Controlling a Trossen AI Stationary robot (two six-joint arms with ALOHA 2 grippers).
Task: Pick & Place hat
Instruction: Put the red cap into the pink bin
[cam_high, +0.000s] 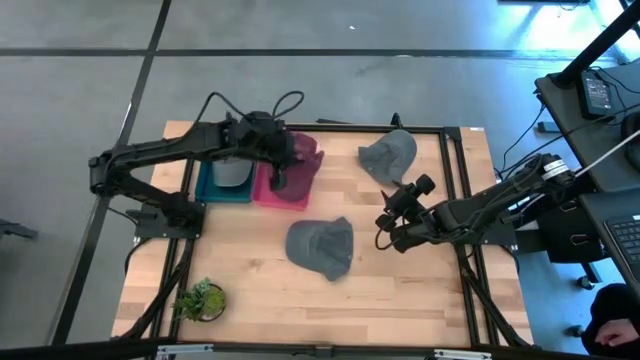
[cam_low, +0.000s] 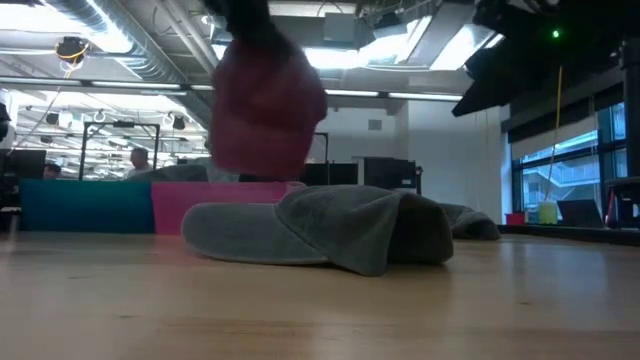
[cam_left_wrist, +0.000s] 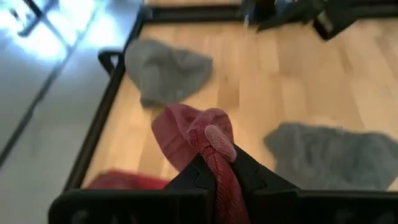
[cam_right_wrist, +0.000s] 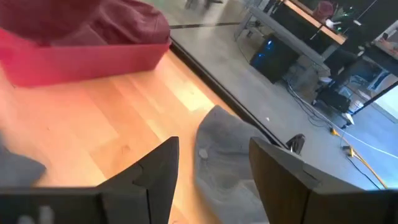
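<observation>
A maroon hat (cam_low: 265, 110) hangs from my left gripper (cam_high: 281, 172) above the pink bin (cam_high: 285, 192); the gripper is shut on it. In the left wrist view the hat (cam_left_wrist: 186, 127) bunches in front of the fingers. One grey hat (cam_high: 322, 248) lies flat at the table's middle, and a second grey hat (cam_high: 390, 155) lies near the far right edge. A third grey hat sits inside the teal bin (cam_high: 222, 185). My right gripper (cam_high: 385, 224) is open, well above the table between the two grey hats, touching nothing. My left gripper pinches a rolled fold of the maroon hat's cloth (cam_left_wrist: 216, 149) between its two fingers. The hat is lifted clear and hangs slack below the fingers, over the pink bin.
The teal bin (cam_low: 80, 205) and pink bin (cam_low: 225, 205) stand side by side at the far left. A small green plant (cam_high: 200, 298) stands at the near left corner. A black frame rail (cam_high: 455, 180) edges the table. Bare wood shows along the near side.
</observation>
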